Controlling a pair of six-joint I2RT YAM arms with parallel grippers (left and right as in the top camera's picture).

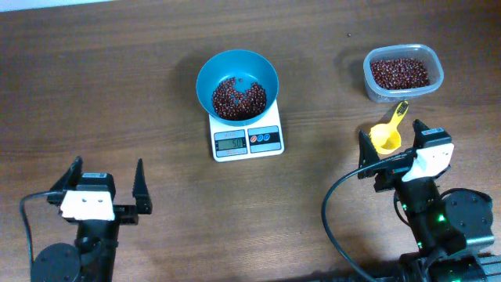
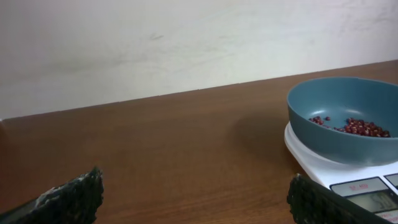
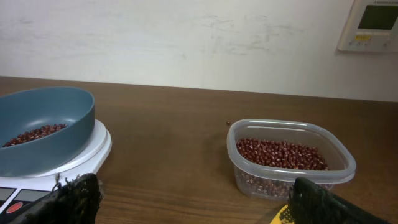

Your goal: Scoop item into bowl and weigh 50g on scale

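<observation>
The blue bowl (image 1: pixel 205 70) stands on the white scale (image 1: pixel 248 139) at mid-table, with a heap of red-brown beans (image 1: pixel 239 99) in its bottom. More beans (image 1: pixel 399 73) fill a clear tub (image 1: pixel 368 82) at the back right. A yellow scoop (image 1: pixel 387 137) lies on the table below my right gripper (image 1: pixel 389 131), which is open and holds nothing. My left gripper (image 1: pixel 108 166) stands open and empty at the front left, well short of the scale. In the left wrist view the bowl (image 2: pixel 342 106) and scale (image 2: pixel 323 168) sit to the right of the gripper (image 2: pixel 196 177).
In the right wrist view my gripper (image 3: pixel 194 183) faces bare wood between the scale (image 3: pixel 93 146) and the tub (image 3: pixel 336 168). A stray bean (image 3: pixel 228 122) lies beside the tub. A wall panel (image 3: pixel 373 22) hangs behind. Black cables trail at the front edge.
</observation>
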